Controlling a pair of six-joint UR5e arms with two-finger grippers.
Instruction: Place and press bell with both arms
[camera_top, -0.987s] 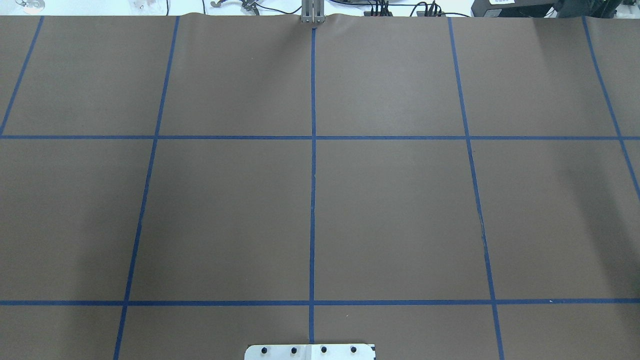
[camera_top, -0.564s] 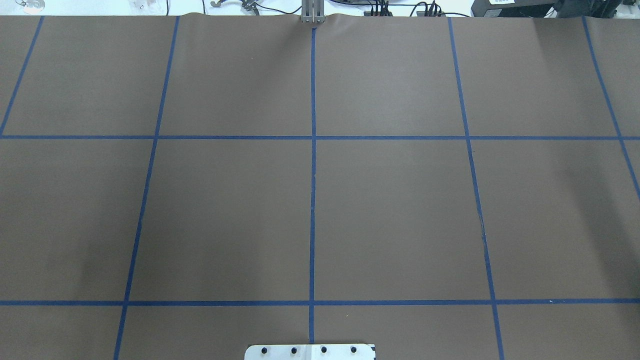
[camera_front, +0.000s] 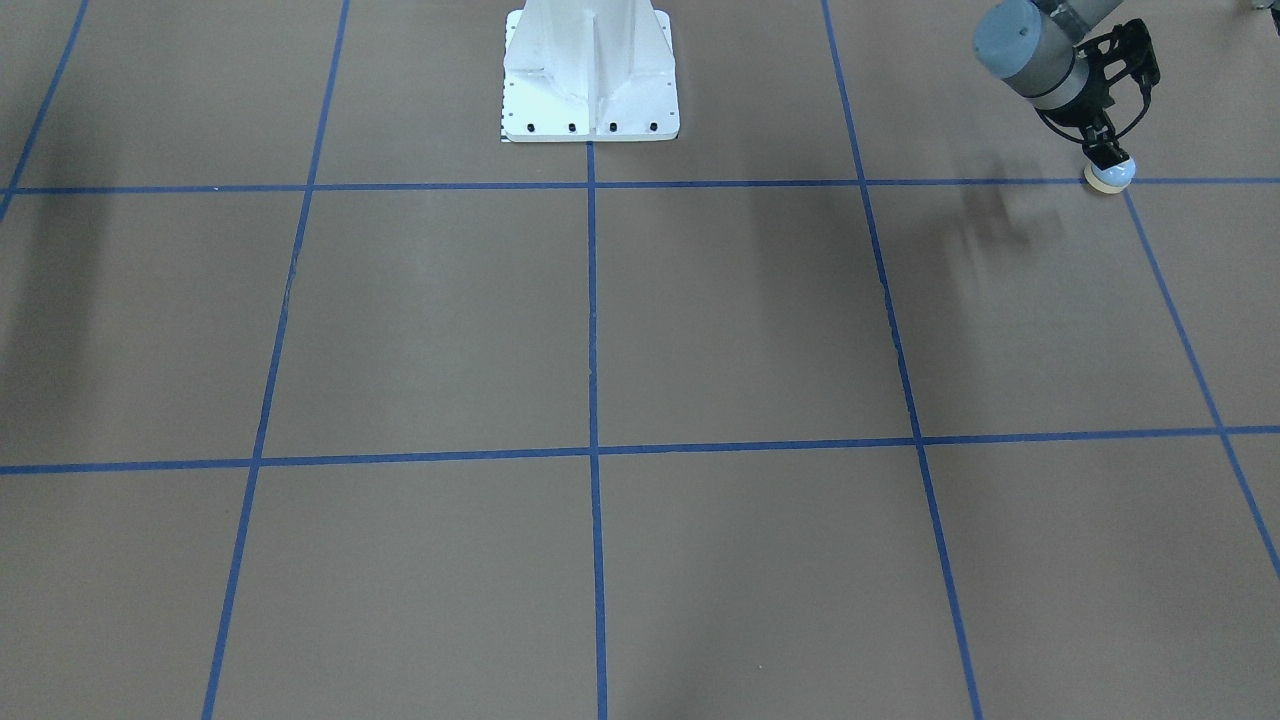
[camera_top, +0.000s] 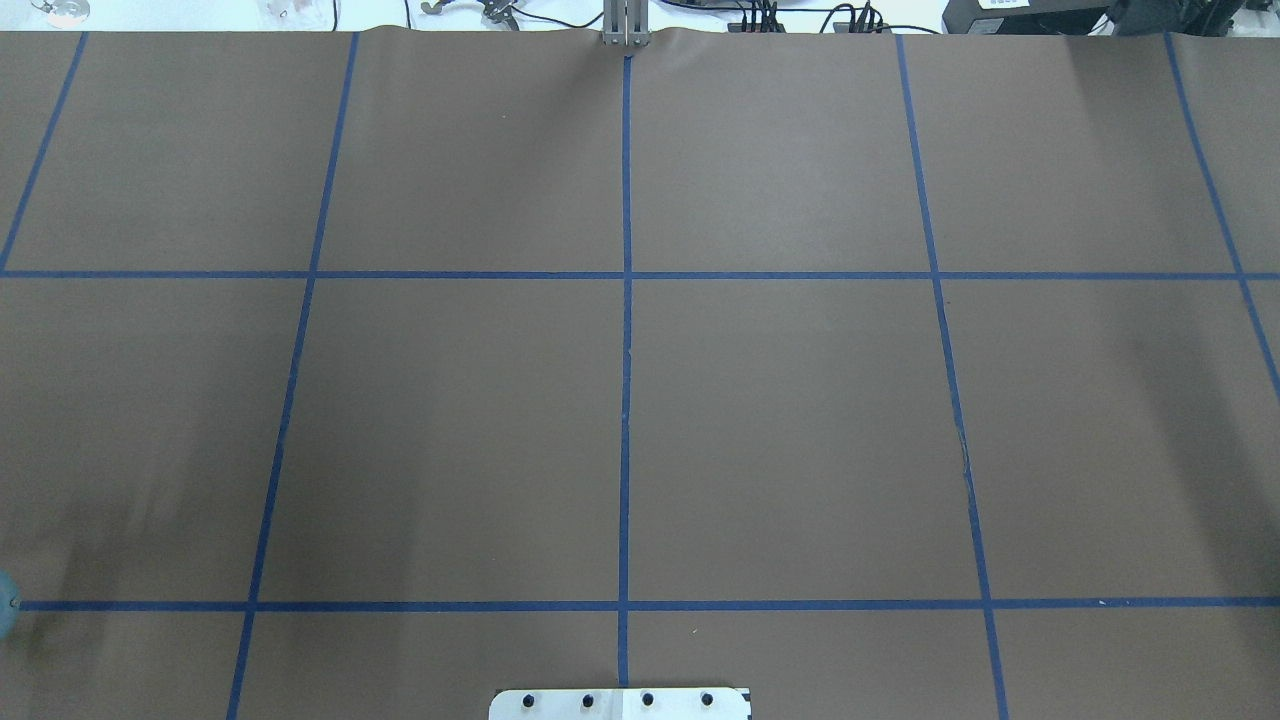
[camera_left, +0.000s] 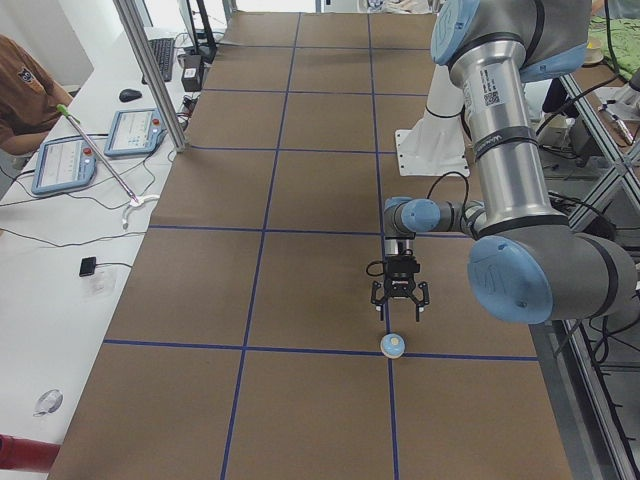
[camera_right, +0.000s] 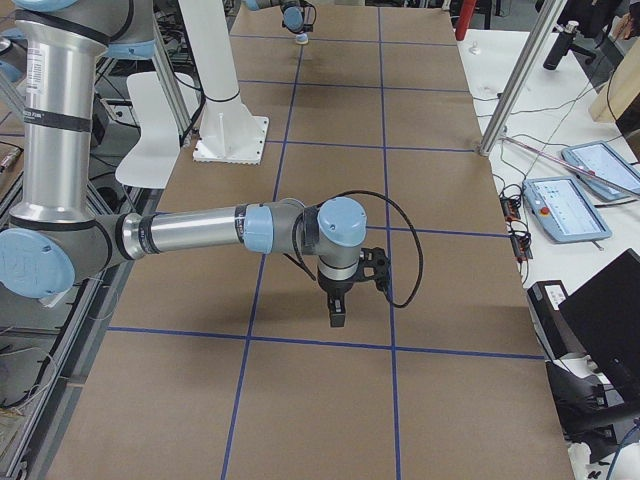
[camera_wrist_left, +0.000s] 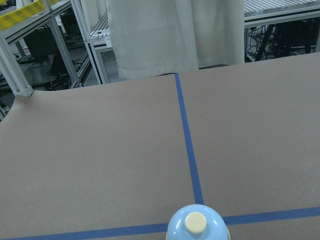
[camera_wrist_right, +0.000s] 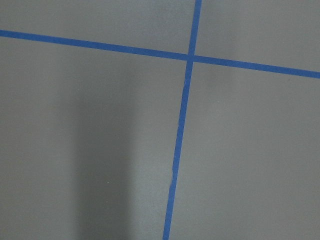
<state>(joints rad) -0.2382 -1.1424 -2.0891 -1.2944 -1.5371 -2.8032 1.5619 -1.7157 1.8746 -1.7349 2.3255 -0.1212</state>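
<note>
– Bell position?
– On the table, upright, cream button up. It sits on a blue tape crossing at the robot's far left, in the row nearest the base. As far as I can tell, nothing touches it.
– Fingers?
– Left fingers are spread open, tilted well off vertical, hanging just above the bell and gripping nothing. The left wrist view has the dome at bottom centre, so it lies practically straight below. The dome is round, so there's no long axis to line up on. Only the button's vertical matters.
– So left is nearer.
– By far. Left arm is right over it. Right arm is well apart, toward the table's other end. Right fingers point down over bare table near another tape crossing. They show only in the side view, so I can't tell whether they're open or closed.
– Obstructions?
– Nothing between the left fingers and the button. White pedestal stands between the two arms at the robot-side edge. Further out, tablets and an operator are at the side bench, off the table.
– Call?
– Looks placed, press not yet done. A straight descent should reach the button. With the fingers spread there's a risk one clips the dome and skids it off the crossing.
</note>
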